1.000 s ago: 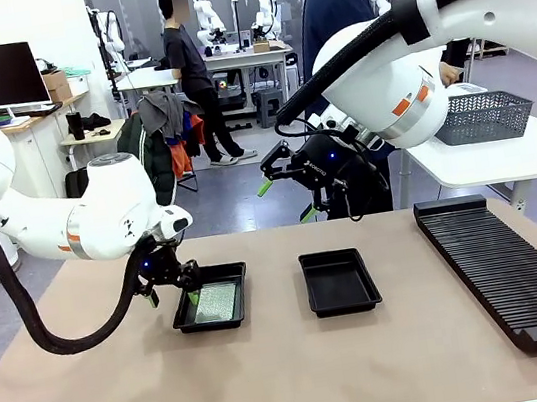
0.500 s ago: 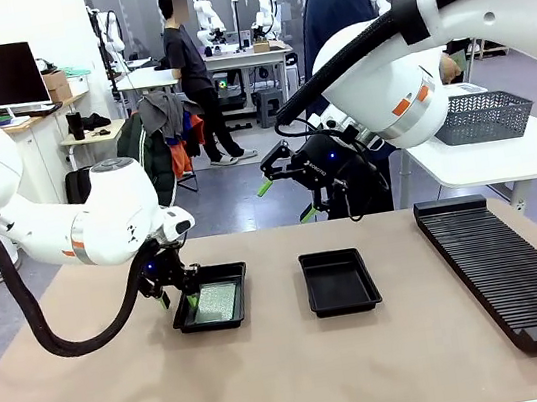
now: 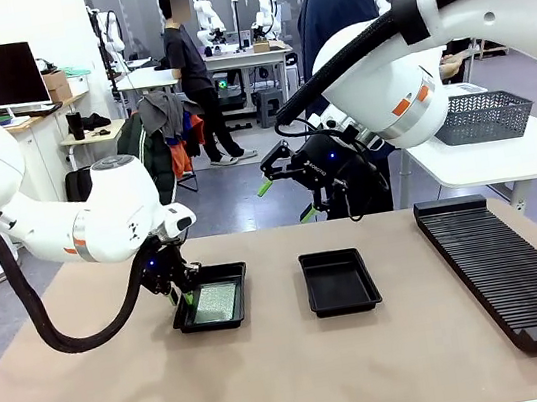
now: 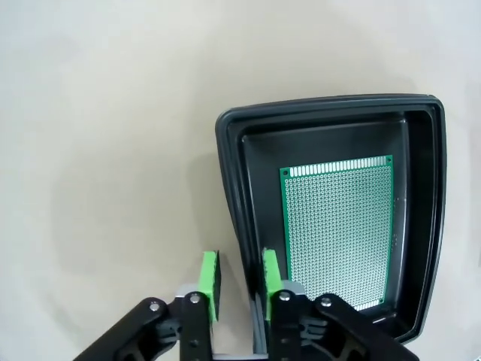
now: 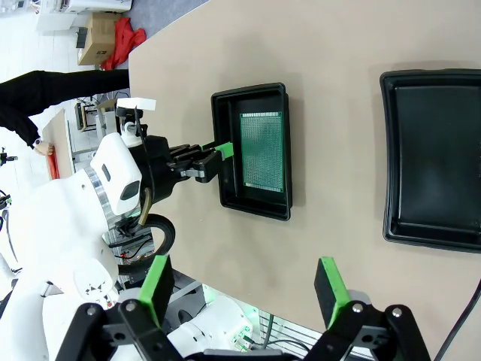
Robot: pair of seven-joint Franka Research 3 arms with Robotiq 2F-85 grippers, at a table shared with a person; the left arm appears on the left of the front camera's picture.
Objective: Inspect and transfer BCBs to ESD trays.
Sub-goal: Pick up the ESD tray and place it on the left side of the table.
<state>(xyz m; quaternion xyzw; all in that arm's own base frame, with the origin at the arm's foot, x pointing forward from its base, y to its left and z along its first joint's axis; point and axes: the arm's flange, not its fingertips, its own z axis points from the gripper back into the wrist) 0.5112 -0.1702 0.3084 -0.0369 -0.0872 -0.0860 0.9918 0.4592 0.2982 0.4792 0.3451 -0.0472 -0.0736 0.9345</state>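
**Front view.** One BCB [image 3: 215, 300] lies flat on the floor of the left ESD tray [image 3: 212, 327]. The right ESD tray [image 3: 345, 309] sits well apart on the table [image 3: 297, 389], its floor bare.
- Progress, as judged: one board is delivered and the second tray is unfilled, so roughly half the transfer is left.
- The left gripper [image 3: 173, 288] is low at the left tray's outer rim.
- The right gripper [image 3: 286, 200] is held high over the table's far edge, with its pads apart and nothing in them.
- A long slotted rack [image 3: 511, 266] stands to the right.

**Left wrist view.** The left gripper [image 4: 240, 280] has its two green pads a little apart. They straddle the left ESD tray's [image 4: 323, 105] side wall, and a sliver of table shows between the outer pad and the rim, so it is not clamped.
- The BCB [image 4: 338, 229] is bright green, thin and rectangular, and densely dotted with holes.
- A row of pale contacts runs along one short edge.
- It sits square to the tray walls and looks undamaged.

**Right wrist view.** The right gripper [image 5: 244, 286] has its pads wide apart and holds nothing.
- The BCB [image 5: 263, 150] shows in its tray, with the left gripper [image 5: 218, 158] at that tray's rim.
- The right ESD tray [image 5: 387, 150] holds no board.
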